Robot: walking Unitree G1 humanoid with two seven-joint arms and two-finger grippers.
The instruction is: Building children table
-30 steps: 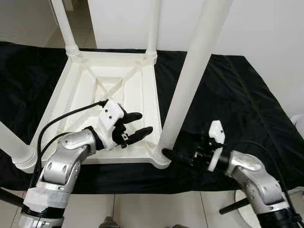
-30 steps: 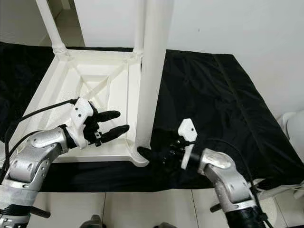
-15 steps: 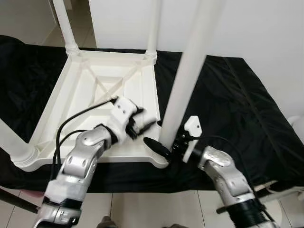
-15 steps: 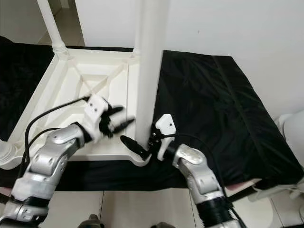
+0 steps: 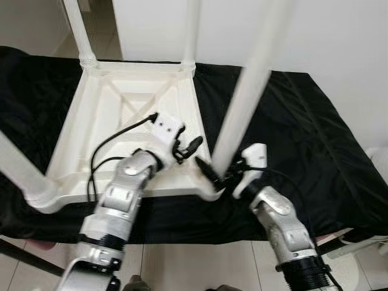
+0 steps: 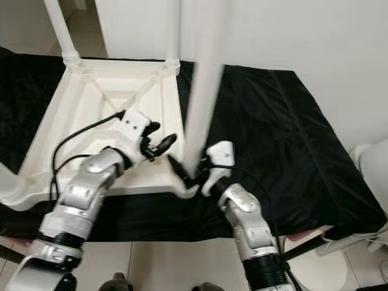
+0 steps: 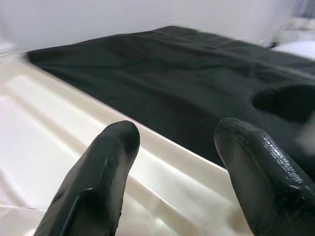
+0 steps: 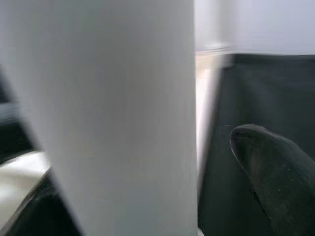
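Observation:
The white children's table lies upside down on a black cloth, its legs pointing up. My left gripper hovers open over the underside beside the right rim, both fingers spread with nothing between them. My right gripper is at the foot of the near right leg. One black finger reaches past the leg's left side and the other is behind it. In the right wrist view the leg stands between the fingers, with a gap showing beside one fingertip.
The black cloth spreads to the right of the table. Other legs rise at the far left, far right and near left. A white wall is behind. Tiled floor lies below the front edge.
My right gripper has come in from the right to the foot of the near right leg. My left gripper has moved right toward the same corner. The camera has shifted a little.

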